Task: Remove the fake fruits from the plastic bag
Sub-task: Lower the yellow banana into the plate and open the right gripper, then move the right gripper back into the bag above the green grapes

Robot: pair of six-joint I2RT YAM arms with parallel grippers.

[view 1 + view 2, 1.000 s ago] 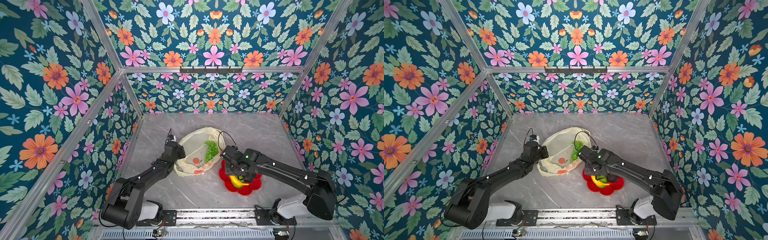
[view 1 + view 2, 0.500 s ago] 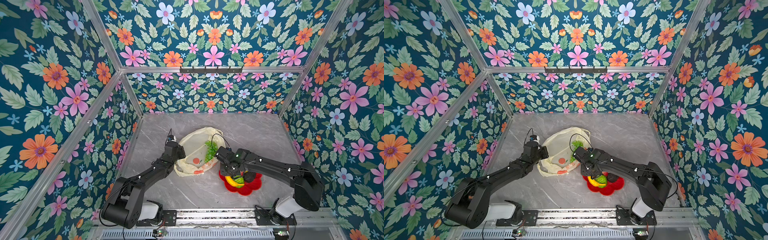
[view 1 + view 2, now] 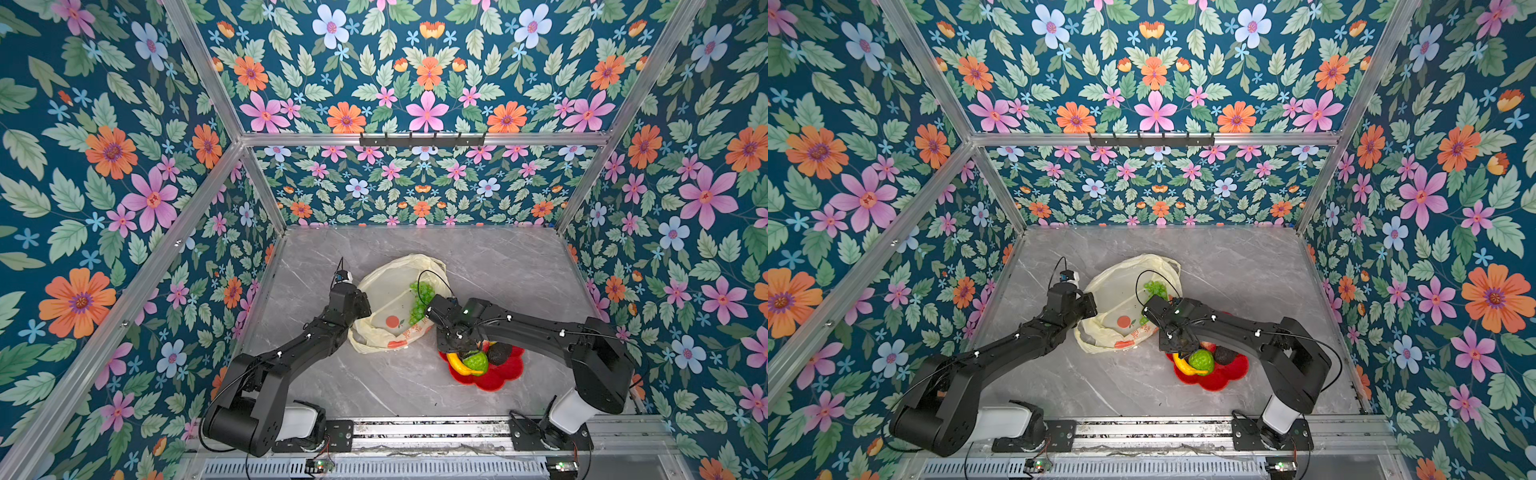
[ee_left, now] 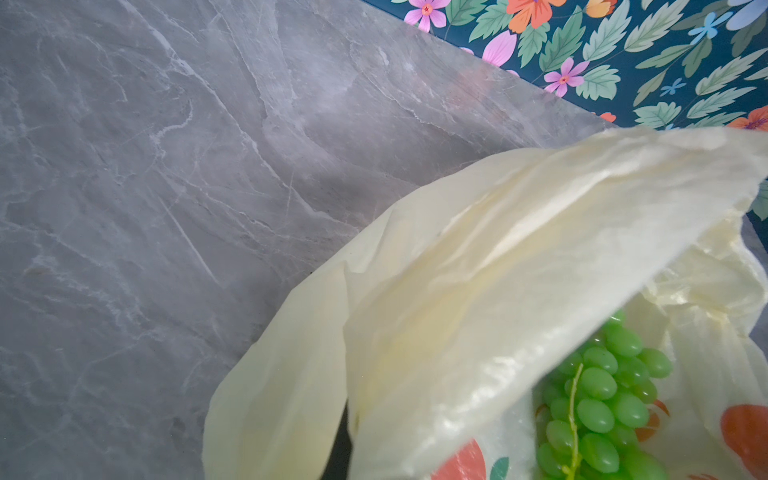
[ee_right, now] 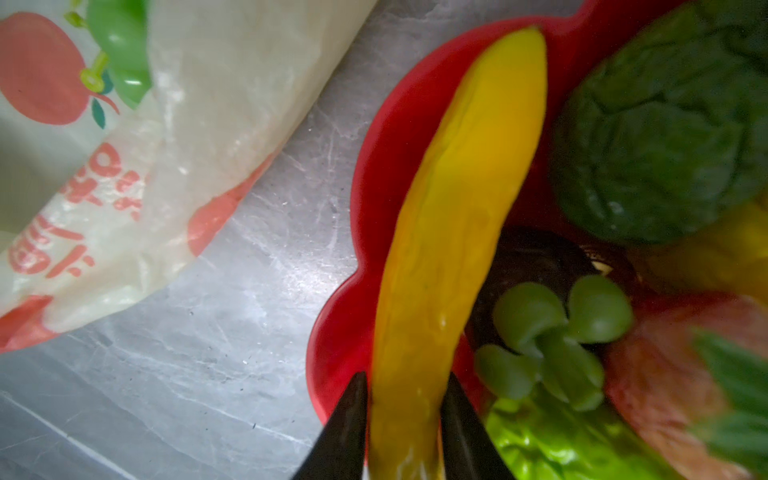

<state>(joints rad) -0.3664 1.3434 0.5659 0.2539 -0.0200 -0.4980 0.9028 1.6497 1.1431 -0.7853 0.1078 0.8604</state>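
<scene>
I see a red plate (image 3: 495, 380) at five o'clock on the grey marble table (image 3: 511, 266), with floral walls (image 3: 124, 166) all round and a hook rail (image 3: 422, 140) at twelve.

The right gripper (image 3: 458, 348) has drawn in toward the plastic bag (image 3: 386, 291), its arm swinging leftward; the yellow banana (image 3: 456, 362) slid with it to the left edge of the red plate (image 3: 505, 374), and the dark avocado (image 3: 500, 353) now shows
</scene>
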